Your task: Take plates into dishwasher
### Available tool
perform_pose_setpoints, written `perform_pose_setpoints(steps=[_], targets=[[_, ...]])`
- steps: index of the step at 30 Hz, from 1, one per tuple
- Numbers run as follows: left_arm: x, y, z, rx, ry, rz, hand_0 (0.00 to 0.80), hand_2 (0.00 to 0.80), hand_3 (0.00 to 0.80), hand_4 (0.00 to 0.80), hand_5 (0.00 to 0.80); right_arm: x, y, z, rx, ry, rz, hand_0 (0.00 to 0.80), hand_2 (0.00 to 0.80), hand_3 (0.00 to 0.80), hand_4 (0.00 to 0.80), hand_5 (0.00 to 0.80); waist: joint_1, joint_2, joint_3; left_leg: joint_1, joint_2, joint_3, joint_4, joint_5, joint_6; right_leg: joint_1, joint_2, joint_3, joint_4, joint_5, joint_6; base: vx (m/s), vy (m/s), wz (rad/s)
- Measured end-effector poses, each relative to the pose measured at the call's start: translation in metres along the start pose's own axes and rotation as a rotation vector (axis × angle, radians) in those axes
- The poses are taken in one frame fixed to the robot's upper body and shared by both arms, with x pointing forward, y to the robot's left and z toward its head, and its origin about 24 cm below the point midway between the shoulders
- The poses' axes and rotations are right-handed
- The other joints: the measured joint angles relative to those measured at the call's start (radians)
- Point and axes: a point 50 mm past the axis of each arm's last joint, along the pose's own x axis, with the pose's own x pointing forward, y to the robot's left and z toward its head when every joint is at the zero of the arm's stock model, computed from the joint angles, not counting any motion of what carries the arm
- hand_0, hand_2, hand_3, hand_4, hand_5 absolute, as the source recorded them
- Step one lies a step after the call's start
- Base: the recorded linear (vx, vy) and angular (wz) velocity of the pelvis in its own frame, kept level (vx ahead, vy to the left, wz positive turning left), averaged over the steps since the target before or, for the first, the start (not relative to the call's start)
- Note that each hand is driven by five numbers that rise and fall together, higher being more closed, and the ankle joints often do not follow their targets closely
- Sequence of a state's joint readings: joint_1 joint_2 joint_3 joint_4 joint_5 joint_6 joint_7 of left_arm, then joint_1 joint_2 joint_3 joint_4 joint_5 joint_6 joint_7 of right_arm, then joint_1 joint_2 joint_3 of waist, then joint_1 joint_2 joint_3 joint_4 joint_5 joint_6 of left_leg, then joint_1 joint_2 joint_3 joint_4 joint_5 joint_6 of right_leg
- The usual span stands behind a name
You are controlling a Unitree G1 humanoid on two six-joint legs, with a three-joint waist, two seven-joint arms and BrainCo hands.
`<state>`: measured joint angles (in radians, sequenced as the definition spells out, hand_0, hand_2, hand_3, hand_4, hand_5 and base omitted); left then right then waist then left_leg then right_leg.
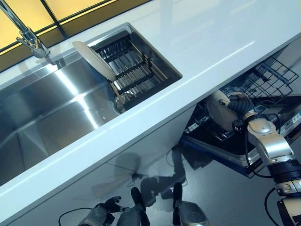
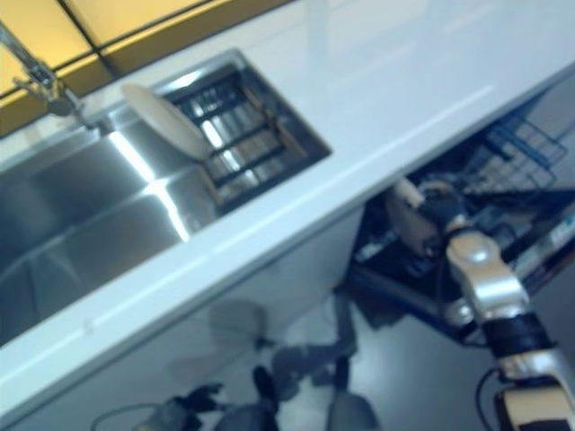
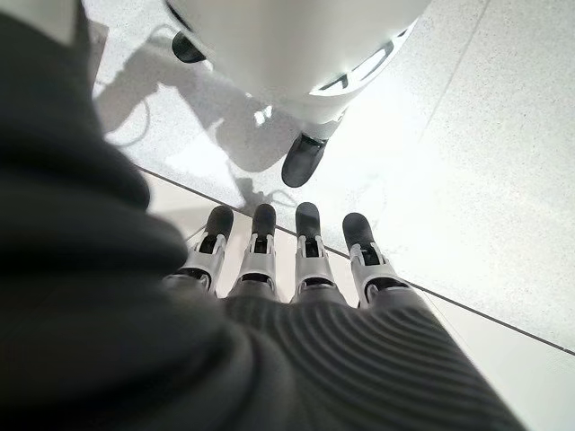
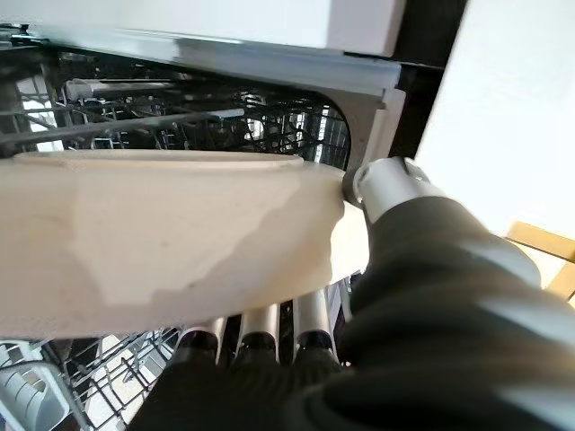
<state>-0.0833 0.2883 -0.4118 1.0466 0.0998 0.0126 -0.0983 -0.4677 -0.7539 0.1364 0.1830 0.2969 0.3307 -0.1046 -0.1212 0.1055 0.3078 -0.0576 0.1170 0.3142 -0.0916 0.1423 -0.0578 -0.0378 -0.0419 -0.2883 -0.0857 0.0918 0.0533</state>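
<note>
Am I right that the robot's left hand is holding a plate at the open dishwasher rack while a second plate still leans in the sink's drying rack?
Not quite: the right hand holds the plate at the dishwasher rack, as the right wrist view shows. The left hand hangs empty over the floor. The second plate does lean in the sink's drying rack.

Table (image 1: 225,33) glossy white. Sink (image 1: 47,108) brushed silver steel, bright glare streaks. Drying rack (image 1: 134,73) in sink dark, ribbed bars. Plate in sink (image 1: 94,60) pale cream, plain. Plate in right hand (image 4: 153,238) cream, unpatterned. Dishwasher rack (image 1: 268,77) dark wire grid. Wall panels (image 1: 28,14) yellow, dark seams. Floor (image 3: 503,153) light grey, fine speckle. Left hand (image 3: 296,269) fingers silver, black tips, dark ribbed cover.
</note>
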Motion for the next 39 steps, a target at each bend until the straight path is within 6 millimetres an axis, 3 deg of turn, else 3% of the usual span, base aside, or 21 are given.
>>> perform_pose_setpoints(steps=[39], targets=[[0.002,0.004,0.018,0.023,-0.053,0.005,0.000,0.000,0.000,0.000,0.000,0.011,0.020,-0.006,-0.147,0.008,-0.153,0.800,0.800,0.800,0.800,0.800,0.027,0.030,0.033,-0.024,-0.002,-0.040,0.004,0.015,0.002,-0.002,0.000,-0.033,0.000,0.001,-0.004,0.002,-0.001,0.02]])
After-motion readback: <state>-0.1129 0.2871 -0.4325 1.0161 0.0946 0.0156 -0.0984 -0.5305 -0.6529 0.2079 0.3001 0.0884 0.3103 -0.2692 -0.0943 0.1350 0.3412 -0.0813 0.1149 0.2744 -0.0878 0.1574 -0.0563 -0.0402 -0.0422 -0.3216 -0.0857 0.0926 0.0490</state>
